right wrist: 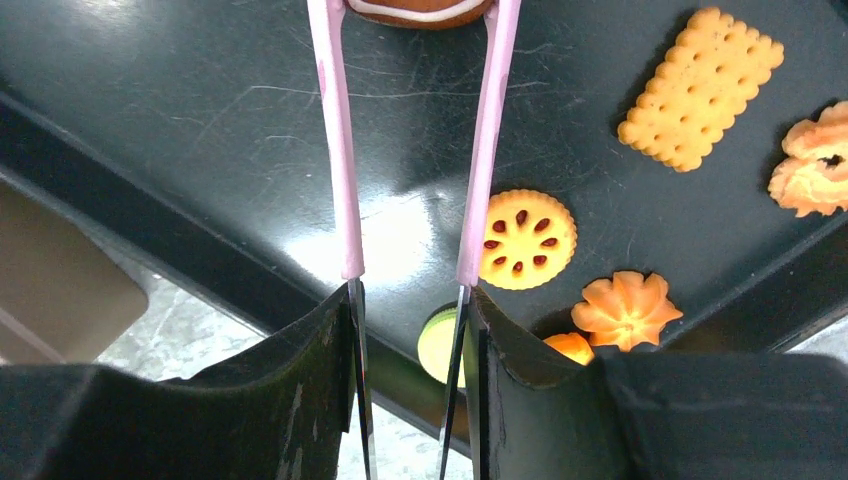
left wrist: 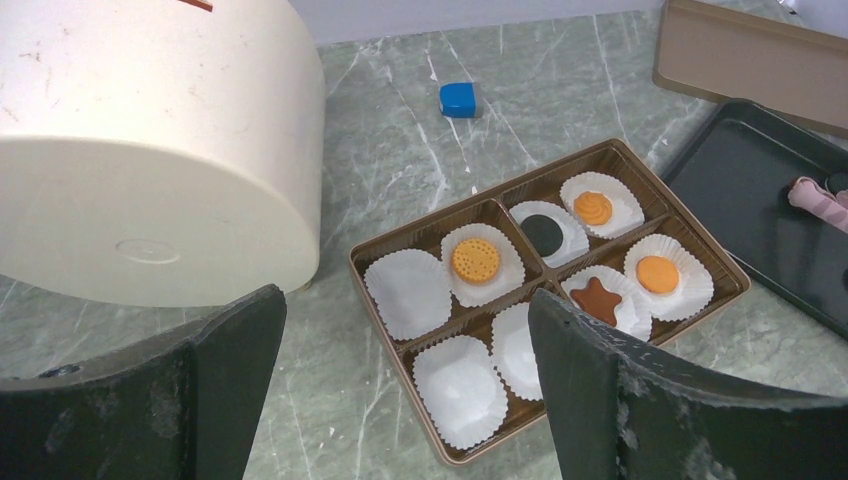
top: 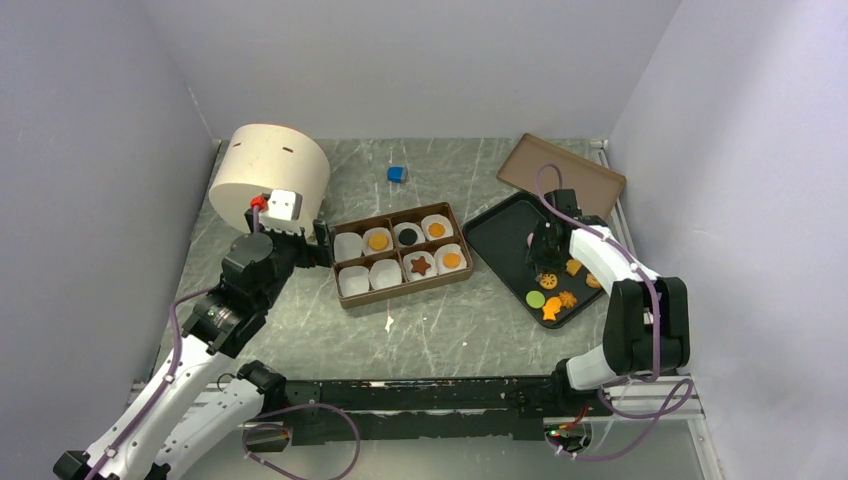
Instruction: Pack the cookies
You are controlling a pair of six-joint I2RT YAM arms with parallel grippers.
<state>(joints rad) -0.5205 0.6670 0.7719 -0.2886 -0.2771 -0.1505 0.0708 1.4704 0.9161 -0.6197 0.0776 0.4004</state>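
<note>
Right fingers [right wrist: 290, 390] partly closed, pressed against the two arms of pink tongs [right wrist: 335, 150] and gripping them over the black tray [top: 495, 235], right of centre in the overhead view. Tong tips at the top edge of the right wrist view, either side of a brown iced cookie [right wrist: 420, 8] mostly cut off by the frame; cannot tell how firmly pinched. Loose on the tray: a rectangular yellow biscuit [right wrist: 700, 88] upper right, a round yellow cookie with red dots [right wrist: 522, 240] just right of the tongs, an orange rosette [right wrist: 627, 305] below it, a green round [right wrist: 437, 342] half hidden between the fingers, an orange swirl [right wrist: 815, 170] at the right edge.

Left fingers [left wrist: 230, 370] spread wide, holding nothing, low at the bottom of the left wrist view above the green marble surface [left wrist: 400, 130].

Beyond them, a brown partitioned box [left wrist: 392, 350] lined with white paper cups [left wrist: 460, 390]. Five filled: dotted orange round [left wrist: 475, 260], black round [left wrist: 542, 233], piped orange swirl [left wrist: 593, 208], brown star [left wrist: 597, 298], plain orange round [left wrist: 657, 273]. Three cups at the lower left end bare.

Cream round container [top: 270, 175] upper left, blue cube [top: 397, 174] above the box, brown rectangular tray [top: 560, 170] just beside the black one
</note>
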